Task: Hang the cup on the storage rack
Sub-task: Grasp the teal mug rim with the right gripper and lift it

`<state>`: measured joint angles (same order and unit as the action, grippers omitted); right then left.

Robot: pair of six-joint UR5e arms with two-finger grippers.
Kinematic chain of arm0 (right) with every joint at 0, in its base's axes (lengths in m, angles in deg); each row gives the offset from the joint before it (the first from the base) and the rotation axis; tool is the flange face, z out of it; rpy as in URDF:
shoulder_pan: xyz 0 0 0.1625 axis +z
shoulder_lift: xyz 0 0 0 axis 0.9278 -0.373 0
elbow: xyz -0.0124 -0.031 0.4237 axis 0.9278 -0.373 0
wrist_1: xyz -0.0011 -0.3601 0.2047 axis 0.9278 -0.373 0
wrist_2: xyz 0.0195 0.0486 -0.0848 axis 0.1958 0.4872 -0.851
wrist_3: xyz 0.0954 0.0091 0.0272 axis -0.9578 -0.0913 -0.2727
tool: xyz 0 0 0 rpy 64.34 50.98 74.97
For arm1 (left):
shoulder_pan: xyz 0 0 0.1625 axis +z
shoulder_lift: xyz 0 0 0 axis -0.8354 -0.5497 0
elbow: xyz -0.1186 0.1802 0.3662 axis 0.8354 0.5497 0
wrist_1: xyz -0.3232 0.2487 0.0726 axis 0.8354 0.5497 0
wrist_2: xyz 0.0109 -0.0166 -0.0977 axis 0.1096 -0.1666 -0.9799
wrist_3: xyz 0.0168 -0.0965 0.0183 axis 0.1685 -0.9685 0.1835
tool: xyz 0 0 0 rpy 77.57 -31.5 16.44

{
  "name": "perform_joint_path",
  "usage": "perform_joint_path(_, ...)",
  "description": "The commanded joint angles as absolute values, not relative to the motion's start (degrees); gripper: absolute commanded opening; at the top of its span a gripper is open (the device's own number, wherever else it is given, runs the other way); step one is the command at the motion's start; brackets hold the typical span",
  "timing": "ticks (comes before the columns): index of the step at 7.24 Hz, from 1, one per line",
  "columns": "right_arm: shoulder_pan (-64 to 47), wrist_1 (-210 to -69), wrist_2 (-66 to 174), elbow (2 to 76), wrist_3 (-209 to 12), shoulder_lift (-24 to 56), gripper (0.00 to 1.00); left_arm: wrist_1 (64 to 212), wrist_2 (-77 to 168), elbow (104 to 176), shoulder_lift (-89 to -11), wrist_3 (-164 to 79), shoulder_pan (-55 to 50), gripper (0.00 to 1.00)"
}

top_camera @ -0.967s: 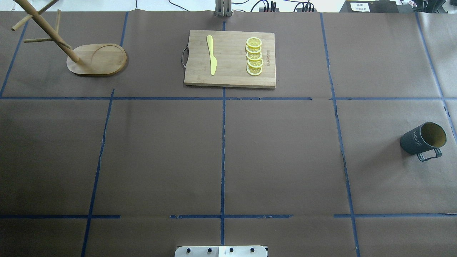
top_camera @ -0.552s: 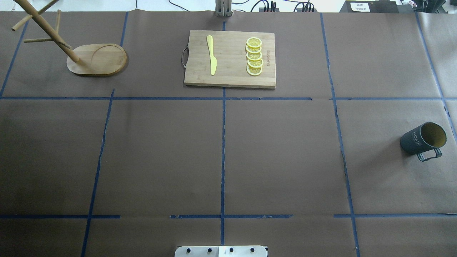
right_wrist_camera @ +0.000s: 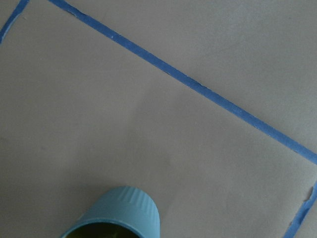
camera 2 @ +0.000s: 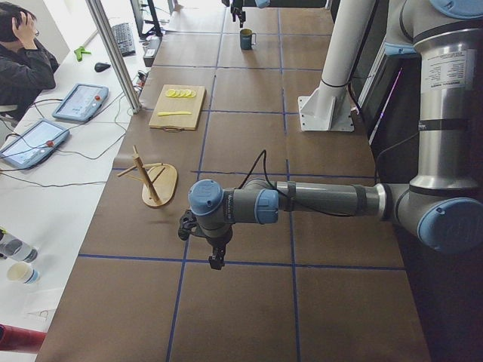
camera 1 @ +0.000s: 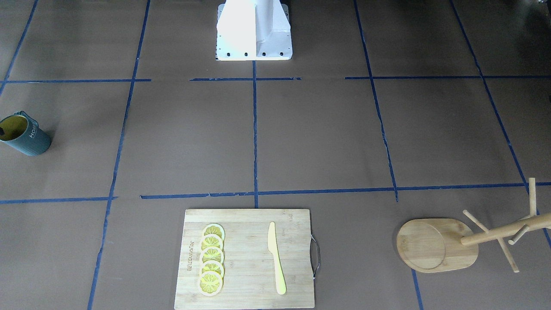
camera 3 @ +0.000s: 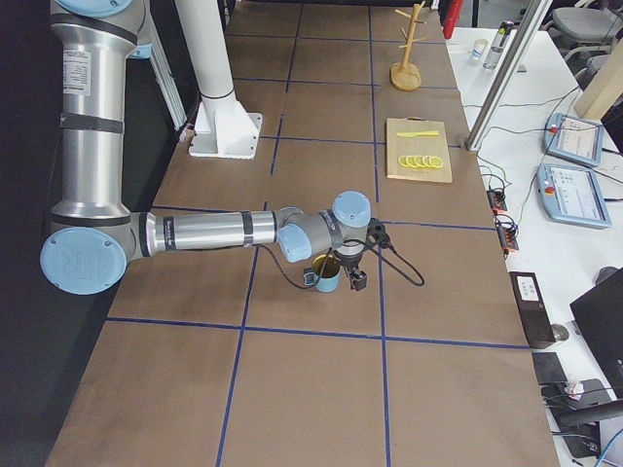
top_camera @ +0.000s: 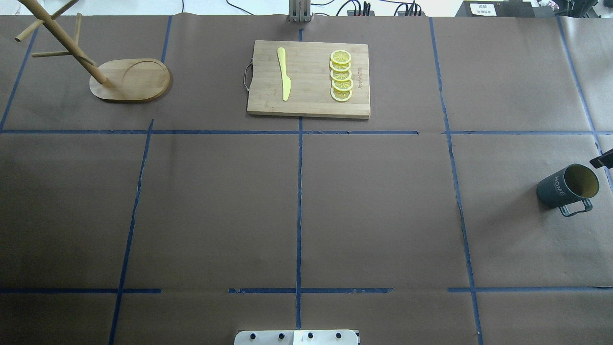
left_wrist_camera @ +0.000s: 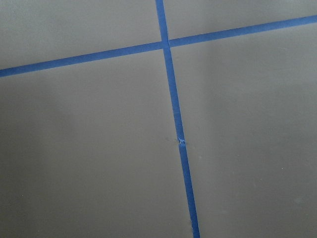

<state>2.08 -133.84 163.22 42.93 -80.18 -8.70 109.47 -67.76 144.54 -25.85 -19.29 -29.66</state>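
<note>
rack (top_camera: 129, 79): far left corner of the counter; its thin, angled pegs are all bare.
left gripper (camera 2: 216, 260): hangs over the left end of the counter, empty; I cannot tell whether it is wide or narrow.
board (top_camera: 309, 79): middle of the far edge, carrying a yellow knife (top_camera: 284, 74) and a row of lemon slices (top_camera: 341, 75).
cup (top_camera: 567, 187): upright close to the right edge, about midway along it, with its handle turned toward the robot's edge; well apart from the rack.
right gripper (camera 3: 357, 277): just beside the cup on its far side, holding nothing; I cannot tell its spread.
risk, pickup: a descent off centre could knock the cup over or push it off the right edge. The ribbed wall may slip in a light grip.
risk, carry: the cup has to cross the whole counter, and a low path would likely clip the board.
risk, hanging: the handle loop is small and the pegs are thin. A slight tilt could miss the peg or tip the rack.
writing: white "HOME" on the cup's side; the mark on the board's right edge is too small to read.
</note>
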Motion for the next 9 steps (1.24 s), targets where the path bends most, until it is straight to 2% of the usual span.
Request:
perform_joint_path(1,0.5,-133.4,162.9,41.5,-82.0,-8.8,1.0,109.5,-67.8,144.6,-25.9,-19.3,-29.7,1.0)
perform_joint_path(4,-2.7,-133.4,162.0,38.3,-82.3,-8.4,0.99,109.5,-67.8,144.5,-25.9,-19.3,-29.6,1.0)
perform_joint_path(5,-2.7,-133.4,162.0,38.3,-82.4,-8.4,0.87,109.5,-67.8,144.5,-25.9,-19.3,-29.6,1.0)
perform_joint_path(6,-2.7,-133.3,161.8,38.3,-82.0,-8.3,0.32,109.5,-67.8,144.5,-25.9,-19.3,-29.6,1.0)
perform_joint_path(7,-2.7,-133.4,160.6,38.6,-82.3,-8.3,0.02,109.5,-67.8,144.5,-25.9,-19.3,-29.6,1.0)
perform_joint_path(9,-2.7,-133.4,160.5,38.9,-83.1,-8.1,0.0,109.5,-67.8,144.5,-25.9,-19.4,-29.7,1.0)
